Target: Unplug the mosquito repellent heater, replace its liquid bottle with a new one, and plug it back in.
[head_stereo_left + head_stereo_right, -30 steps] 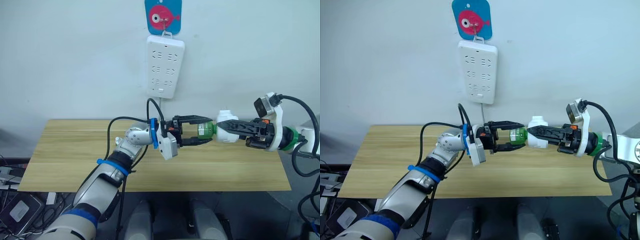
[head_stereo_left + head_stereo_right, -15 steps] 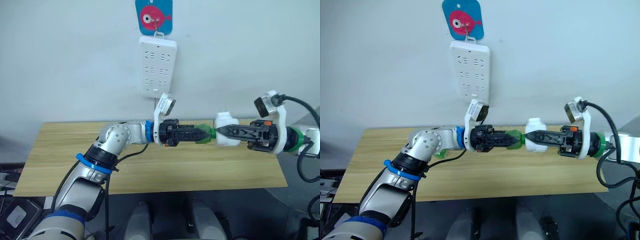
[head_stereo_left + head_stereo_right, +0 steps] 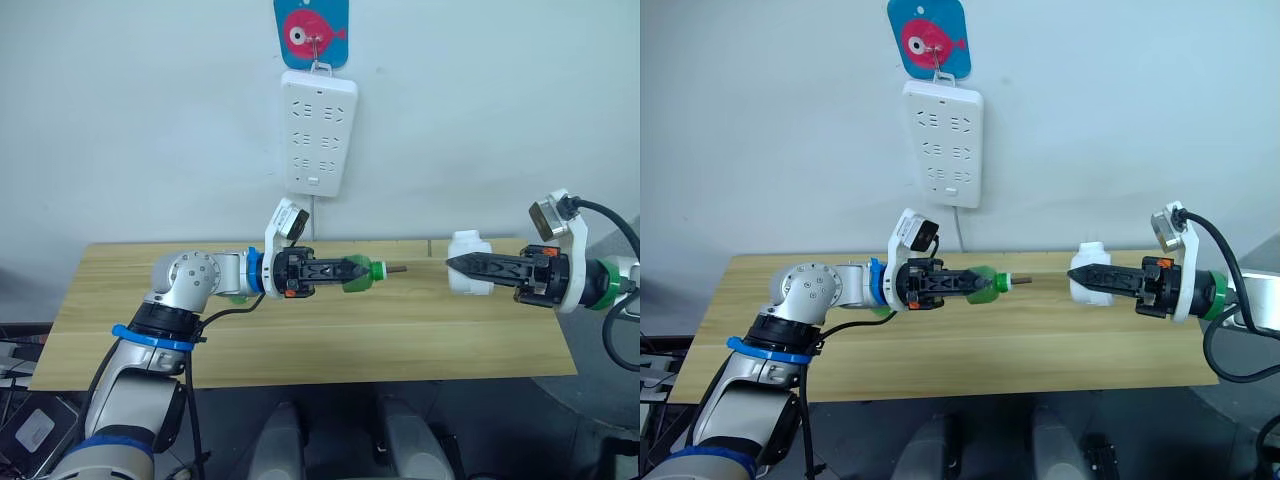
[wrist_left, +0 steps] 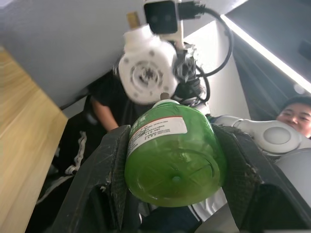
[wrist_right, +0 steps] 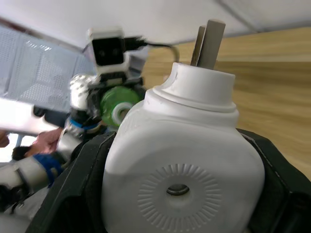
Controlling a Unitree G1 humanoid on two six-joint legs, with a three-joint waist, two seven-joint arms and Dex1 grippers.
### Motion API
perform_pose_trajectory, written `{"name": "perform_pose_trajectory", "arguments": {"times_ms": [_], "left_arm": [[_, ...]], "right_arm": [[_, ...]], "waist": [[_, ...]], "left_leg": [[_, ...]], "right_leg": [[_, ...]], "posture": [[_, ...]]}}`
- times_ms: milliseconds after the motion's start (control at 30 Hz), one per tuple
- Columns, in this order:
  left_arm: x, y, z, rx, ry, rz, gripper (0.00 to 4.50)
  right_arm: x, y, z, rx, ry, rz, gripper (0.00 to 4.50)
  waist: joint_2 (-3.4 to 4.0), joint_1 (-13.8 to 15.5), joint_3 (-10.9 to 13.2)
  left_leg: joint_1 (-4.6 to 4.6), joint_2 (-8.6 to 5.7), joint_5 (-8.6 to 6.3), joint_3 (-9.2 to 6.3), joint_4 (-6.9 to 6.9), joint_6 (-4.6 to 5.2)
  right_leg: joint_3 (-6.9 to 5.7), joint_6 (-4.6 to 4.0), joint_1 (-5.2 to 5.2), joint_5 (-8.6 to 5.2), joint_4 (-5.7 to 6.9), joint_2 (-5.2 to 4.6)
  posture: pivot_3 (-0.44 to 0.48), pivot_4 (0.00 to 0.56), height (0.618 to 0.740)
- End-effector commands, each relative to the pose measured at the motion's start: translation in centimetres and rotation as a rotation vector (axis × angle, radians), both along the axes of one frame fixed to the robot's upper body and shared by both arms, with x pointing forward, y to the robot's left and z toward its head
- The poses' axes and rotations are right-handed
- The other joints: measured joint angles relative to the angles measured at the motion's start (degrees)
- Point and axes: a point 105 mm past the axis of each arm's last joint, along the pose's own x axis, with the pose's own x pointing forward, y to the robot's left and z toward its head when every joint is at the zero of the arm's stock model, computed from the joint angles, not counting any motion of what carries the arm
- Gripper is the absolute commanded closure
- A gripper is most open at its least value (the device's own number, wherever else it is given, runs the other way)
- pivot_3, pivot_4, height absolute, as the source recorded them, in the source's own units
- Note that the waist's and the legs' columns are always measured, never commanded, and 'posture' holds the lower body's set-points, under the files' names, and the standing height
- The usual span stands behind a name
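Observation:
My left gripper (image 3: 356, 271) is shut on the heater's liquid bottle (image 3: 362, 273), a small green bottle held sideways above the table. Its bare wick (image 3: 394, 268) points toward the mosquito repellent heater (image 3: 468, 277). That white unit is held in my right gripper (image 3: 456, 265), which is shut on it, with a clear gap between it and the wick. In the right wrist view the heater (image 5: 182, 160) shows its vent hole, with its plug prongs (image 5: 206, 43) beyond. The left wrist view shows the bottle's base (image 4: 172, 155) between my fingers. A small green thing (image 3: 232, 296) lies mostly hidden behind my left forearm.
A white power strip (image 3: 318, 132) hangs on the wall under a blue fish tag (image 3: 311, 33), above the wooden table (image 3: 300, 340). Its cord drops behind the table's far edge. A person (image 4: 296, 116) appears in the left wrist view beyond my right arm.
The green bottle has come out of the heater. My left gripper drew back to the left with it, my right gripper moved right with the heater, and a gap has opened between them.

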Motion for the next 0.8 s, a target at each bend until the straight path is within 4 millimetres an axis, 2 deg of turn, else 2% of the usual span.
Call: {"name": "perform_pose_trajectory", "arguments": {"times_ms": [33,100,133,333,567,800], "left_arm": [[0.1,0.8,0.7,-0.014,-0.041,0.035,2.24],[0.2,0.6,0.6,-0.02,-0.046,0.052,2.24],[0.2,0.4,0.5,-0.022,-0.047,0.055,2.24],[0.0,0.1,0.5,-0.02,-0.056,0.056,2.24],[0.0,0.3,0.4,-0.004,-0.076,0.071,2.24],[-0.6,0.1,0.3,-0.001,-0.078,0.055,2.24]], "right_arm": [[1.5,-4.3,-4.8,-0.405,0.023,-0.188,1.31],[2.3,-7.3,-8.1,-0.653,0.027,-0.274,1.31],[2.5,-8.1,-9.0,-0.704,0.028,-0.291,1.31],[3.8,-10.5,-12.8,-0.894,0.046,-0.322,1.31],[5.4,-11.4,-14.4,-0.951,0.064,-0.307,1.31],[6.5,-11.0,-15.1,-0.88,0.134,-0.322,1.31]], "waist": [[0.01,0.1,0.0],[0.01,0.2,0.0],[0.02,0.2,0.0],[0.03,-0.2,0.0],[0.05,0.0,0.0],[0.05,0.2,0.0]], "left_leg": [[0.0,-0.02,0.0,0.01,0.0,0.0],[0.0,-0.04,0.0,0.02,0.0,0.0],[-0.01,-0.04,0.0,0.02,0.0,-0.01],[0.02,-0.01,0.01,0.2,-0.01,-0.03],[0.05,-0.01,0.01,0.22,-0.02,-0.02],[0.05,-0.03,0.01,0.22,-0.02,-0.02]], "right_leg": [[0.0,0.0,0.0,0.0,-0.01,0.0],[0.01,0.01,-0.03,0.0,-0.04,0.0],[0.02,0.01,-0.03,-0.01,-0.04,-0.01],[0.18,0.01,-0.09,0.0,0.04,-0.03],[0.2,0.01,-0.09,0.01,0.04,-0.03],[0.19,0.0,-0.08,0.02,0.05,-0.08]], "posture": [[-0.141,0.224,0.74],[-0.137,0.23,0.74],[-0.136,0.231,0.74],[-0.127,0.241,0.74],[-0.102,0.247,0.74],[-0.093,0.249,0.74]]}}
